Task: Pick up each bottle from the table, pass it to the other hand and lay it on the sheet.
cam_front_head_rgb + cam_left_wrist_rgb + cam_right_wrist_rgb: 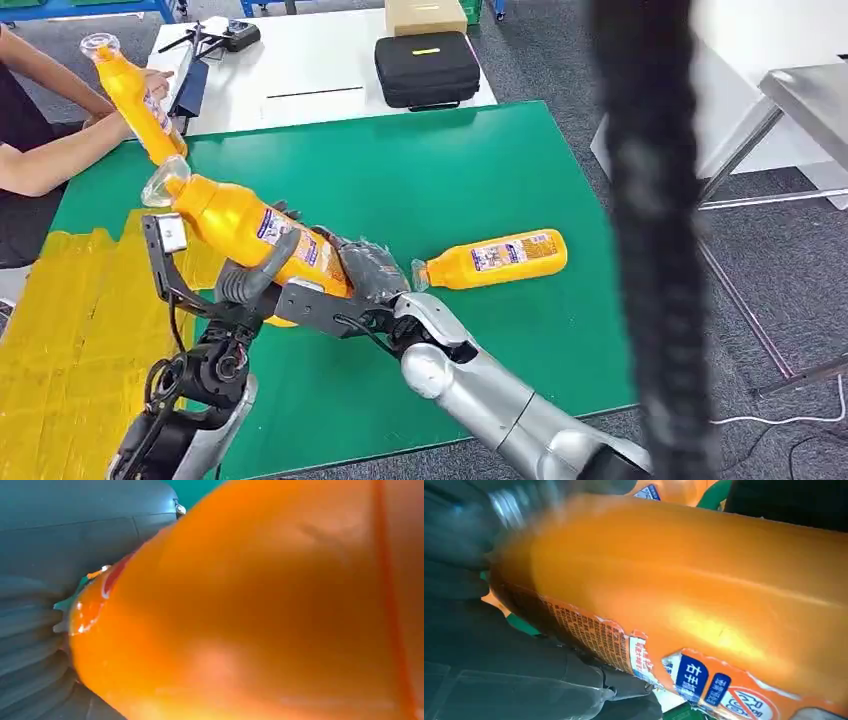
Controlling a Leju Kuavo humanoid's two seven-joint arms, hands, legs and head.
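My right hand (365,272) and my left hand (250,285) both wrap the same orange bottle (250,228), which hangs tilted above the green table (440,170), its clear cap pointing up and away toward the person. My right fingers curl around the lower body of the bottle; my left fingers close around it from beneath, just beside the right hand. In my left wrist view the orange plastic (260,610) presses close against my grey thumb (75,535). In my right wrist view my dark fingers (464,525) lie over the bottle (704,595), and its label carries blue patches with white characters and fine print too small for me to read.

A second orange bottle (495,259) lies on its side on the green surface, just beyond my right hand, cap to the left. A yellow sheet (70,330) covers the table's left part. At the far left a third orange bottle (130,95) stands upright near the table's edge, in front of a person's arm. Behind stands a white table (300,70) with a black case (426,68), a cardboard box (425,15) and a dark handheld controller (225,38). The floor is grey carpet (560,60). A metal-framed table (800,100) stands at the right.
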